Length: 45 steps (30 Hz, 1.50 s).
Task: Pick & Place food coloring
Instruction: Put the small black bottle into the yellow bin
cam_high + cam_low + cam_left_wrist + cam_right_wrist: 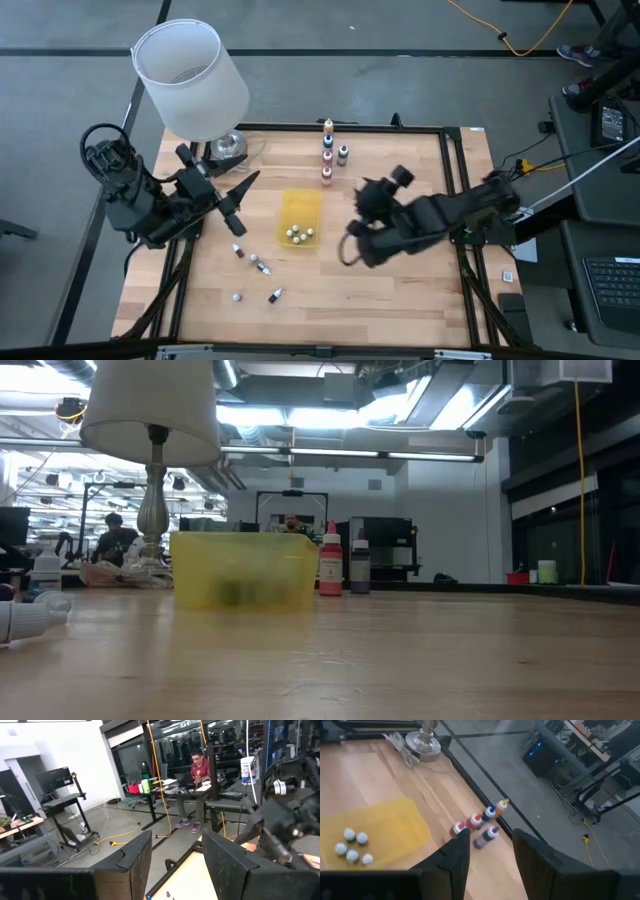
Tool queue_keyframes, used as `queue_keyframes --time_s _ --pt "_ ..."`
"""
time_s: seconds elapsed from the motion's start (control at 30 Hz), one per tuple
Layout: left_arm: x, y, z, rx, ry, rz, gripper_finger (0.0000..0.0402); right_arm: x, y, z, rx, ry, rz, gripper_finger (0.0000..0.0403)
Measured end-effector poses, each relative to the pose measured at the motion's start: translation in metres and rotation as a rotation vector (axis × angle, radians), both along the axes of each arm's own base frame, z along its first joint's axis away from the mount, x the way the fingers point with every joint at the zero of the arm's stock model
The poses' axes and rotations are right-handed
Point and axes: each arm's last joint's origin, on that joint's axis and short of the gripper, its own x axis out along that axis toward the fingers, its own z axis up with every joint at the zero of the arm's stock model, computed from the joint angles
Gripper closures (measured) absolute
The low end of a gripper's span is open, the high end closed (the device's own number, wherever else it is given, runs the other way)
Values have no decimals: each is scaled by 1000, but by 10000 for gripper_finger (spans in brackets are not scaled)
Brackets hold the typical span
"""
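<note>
Table [390, 300]: a pale wooden top inside a dark frame, seen from above with one arm at each side.

Tray [300, 218]: a yellow see-through tray is placed near the middle of the table; five white-capped bottles [299, 235] are gathered in its near end, upright, caps up.

Bottles at the far edge [327, 152]: a short row of upright food coloring bottles is lined up beyond the tray, with orange, blue and red tones; one darker bottle [343, 154] is set just beside the row.

Loose bottles [261, 267]: several are scattered on the bare wood on the near left side, well apart from the tray; at least two are lying on their sides.

Left gripper [238, 205]: it is held above the table's left part, beside the tray, fingers parted, with nothing seen between them.

Right gripper [352, 245]: it is held right of the tray, fingers apart, nothing gripped.

Lamp [192, 80]: a white-shaded lamp is placed at the far left corner.

Background: a seated person [200, 770] is visible at a desk beyond the table.
</note>
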Motion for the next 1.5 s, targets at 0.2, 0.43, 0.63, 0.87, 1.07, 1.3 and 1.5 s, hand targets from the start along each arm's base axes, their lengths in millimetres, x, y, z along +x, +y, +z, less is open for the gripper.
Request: queue_keyframes --time_s 0.2,0.43,0.63,0.87,1.07,1.3,1.5 --pt "1 1 0 8 8 9 235 -74 -13 -22 49 -51 -30 251" --pt "1 2 0 -14 -11 28 233 -163 -51 -63 171 -206 -77 251" --pt "1 2 -1 -11 -7 20 237 -208 -81 -104 176 -396 -72 252" --pt "1 2 -10 -35 -11 19 235 -229 -97 -149 41 -582 -69 275" --pt "0 2 -19 -79 -33 20 240 -235 -101 -168 134 -645 -51 296" --pt "0 2 -21 -97 -28 -21 236 -213 -81 -183 322 -555 279 298" --pt "0 2 -22 -103 -32 -22 239 -196 -72 -182 318 -855 442 297"
